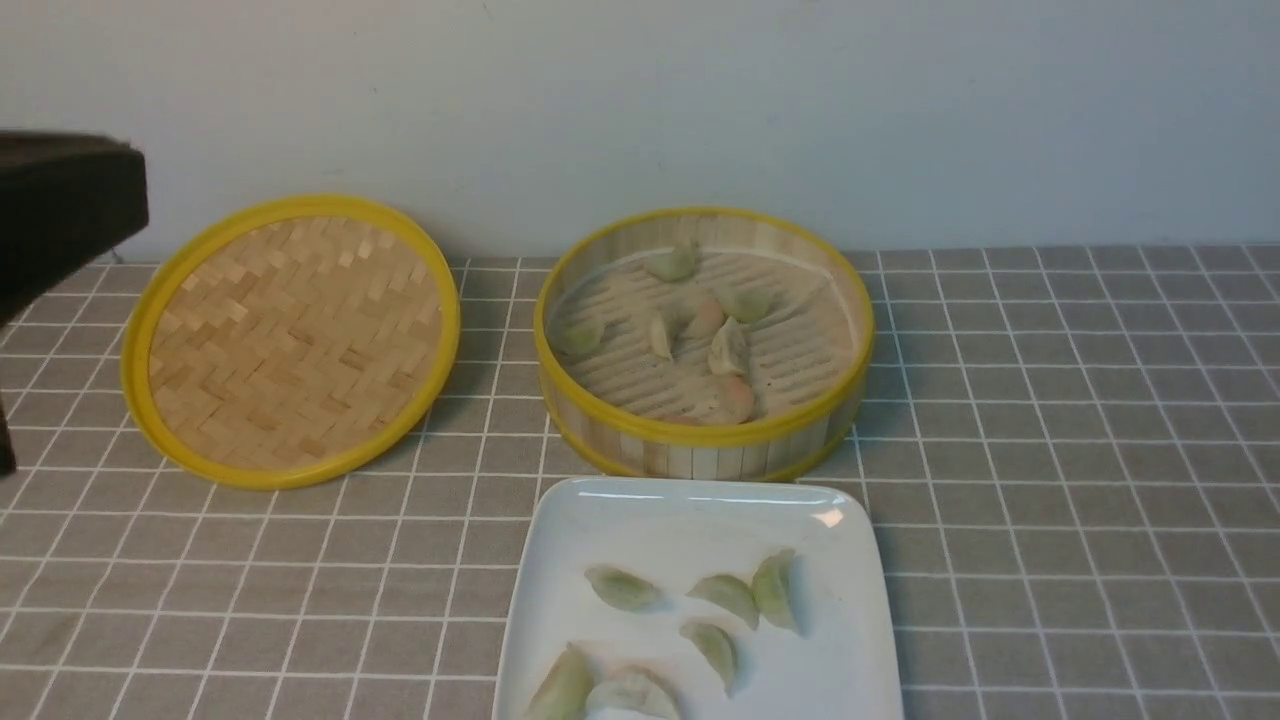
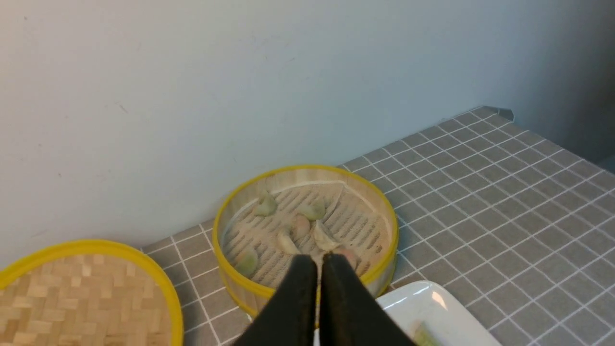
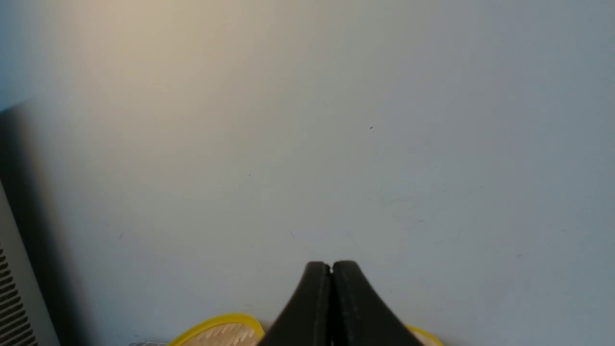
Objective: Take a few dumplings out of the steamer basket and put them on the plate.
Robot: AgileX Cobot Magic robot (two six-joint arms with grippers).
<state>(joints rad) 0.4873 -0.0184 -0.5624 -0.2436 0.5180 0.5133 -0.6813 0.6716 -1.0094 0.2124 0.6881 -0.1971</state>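
- Front: steamer basket (image 1: 700, 455) w/ several dumplings (image 1: 728, 350) at back-centre of surface (image 1: 1050, 450); plate (image 1: 690, 520) just in front, six more on it.
- L wrist: left tool (image 2: 319, 262) closed, empty, basket ahead.
- R wrist: right tool (image 3: 330, 266) closed, empty, facing wall (image 3: 336, 144).

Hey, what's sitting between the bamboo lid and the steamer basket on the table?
Nothing: in the front view only a bare strip of grey checked tablecloth separates the lid from the steamer basket.
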